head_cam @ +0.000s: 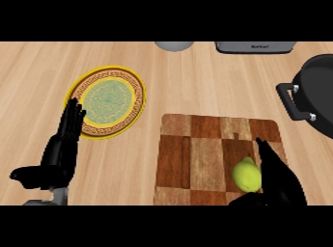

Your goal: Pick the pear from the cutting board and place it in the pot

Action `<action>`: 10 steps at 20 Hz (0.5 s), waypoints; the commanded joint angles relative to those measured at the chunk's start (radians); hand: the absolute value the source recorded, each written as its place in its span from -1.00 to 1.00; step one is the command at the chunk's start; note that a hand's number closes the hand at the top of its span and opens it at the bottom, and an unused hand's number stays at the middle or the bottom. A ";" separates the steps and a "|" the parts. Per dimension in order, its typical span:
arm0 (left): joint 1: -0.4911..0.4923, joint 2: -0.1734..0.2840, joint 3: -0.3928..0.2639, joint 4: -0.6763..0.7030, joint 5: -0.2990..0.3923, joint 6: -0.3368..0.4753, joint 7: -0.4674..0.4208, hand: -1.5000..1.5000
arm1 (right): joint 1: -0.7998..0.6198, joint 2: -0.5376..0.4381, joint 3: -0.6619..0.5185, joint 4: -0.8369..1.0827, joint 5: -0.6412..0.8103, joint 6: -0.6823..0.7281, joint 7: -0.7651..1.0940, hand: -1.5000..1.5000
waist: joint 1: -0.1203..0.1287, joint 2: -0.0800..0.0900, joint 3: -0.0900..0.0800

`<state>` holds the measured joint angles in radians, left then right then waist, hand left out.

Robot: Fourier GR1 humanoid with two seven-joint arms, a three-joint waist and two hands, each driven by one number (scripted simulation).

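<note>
We see the pear, a smooth yellow-green fruit, lying on the cutting board near that board's lower right corner, its narrower end pointing up and away from us. The cutting board is a patchwork of light and dark brown wooden blocks, lying flat. Up and to the right of the board sits the pot, black and round with a grey-bracketed handle facing the board, partly cut off from view.

A small dark marking sits on the front of the grey appliance at the top edge, too small to read. No other text shows.
</note>
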<state>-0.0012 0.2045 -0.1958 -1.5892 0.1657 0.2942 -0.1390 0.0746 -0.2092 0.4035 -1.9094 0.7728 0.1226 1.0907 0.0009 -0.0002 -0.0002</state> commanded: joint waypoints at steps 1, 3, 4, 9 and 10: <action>0.040 -0.027 -0.025 -0.017 -0.034 -0.005 -0.030 0.00 | -0.017 0.036 -0.013 0.060 0.031 0.025 0.070 -1.00 | 0.001 0.000 0.000; -0.061 -0.036 0.029 0.065 -0.031 0.000 -0.007 0.00 | 0.012 0.064 -0.005 0.075 0.050 -0.012 0.043 -1.00 | -0.003 0.000 0.000; 0.012 -0.023 0.026 -0.005 -0.022 -0.027 -0.005 0.00 | 0.049 0.029 -0.038 0.023 0.021 0.020 0.010 -1.00 | -0.002 -0.001 0.000; -0.021 -0.049 0.036 0.047 -0.035 -0.032 -0.016 0.00 | 0.045 0.005 0.019 0.116 0.184 -0.081 -0.117 1.00 | -0.004 0.000 0.000; 0.024 -0.016 0.047 -0.029 -0.008 -0.068 0.009 0.00 | -0.089 0.039 -0.038 0.178 0.176 -0.040 -0.074 1.00 | 0.005 0.000 0.000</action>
<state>-0.0073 0.1799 -0.1567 -1.5747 0.1478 0.2510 -0.1427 0.0627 -0.1730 0.3853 -1.8023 0.8826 0.0992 1.0123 0.0009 -0.0007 -0.0004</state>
